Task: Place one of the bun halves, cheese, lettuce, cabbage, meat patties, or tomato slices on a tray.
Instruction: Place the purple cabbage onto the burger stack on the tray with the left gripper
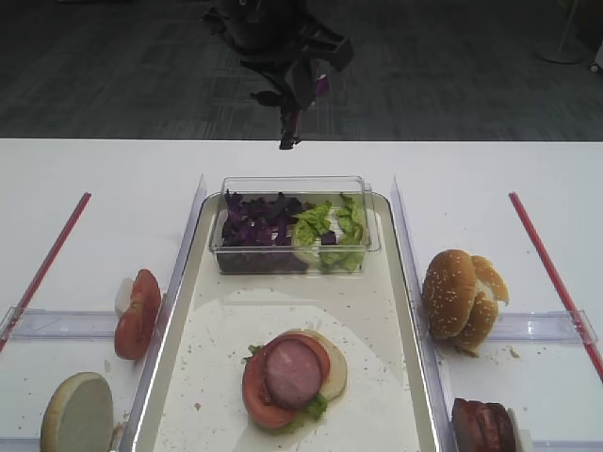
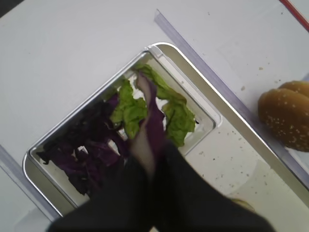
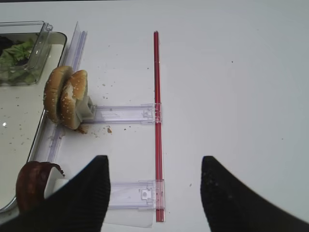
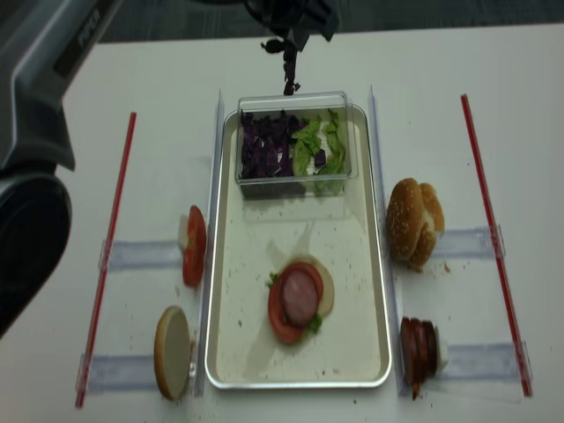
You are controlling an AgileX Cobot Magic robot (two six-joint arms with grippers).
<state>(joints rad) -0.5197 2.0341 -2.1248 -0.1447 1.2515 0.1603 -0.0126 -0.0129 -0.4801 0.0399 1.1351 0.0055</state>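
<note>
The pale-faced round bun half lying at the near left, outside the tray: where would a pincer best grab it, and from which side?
Probably from straight above, pinching across its rim. The pale-faced round bun half seems to lean against the left clear plastic rail rather than lie flat, so two opposite edges stand free. Its broad cut face offers nothing to pinch. The long silvery-rimmed tray crowds its right side, so coming in sideways looks awkward.
</note>
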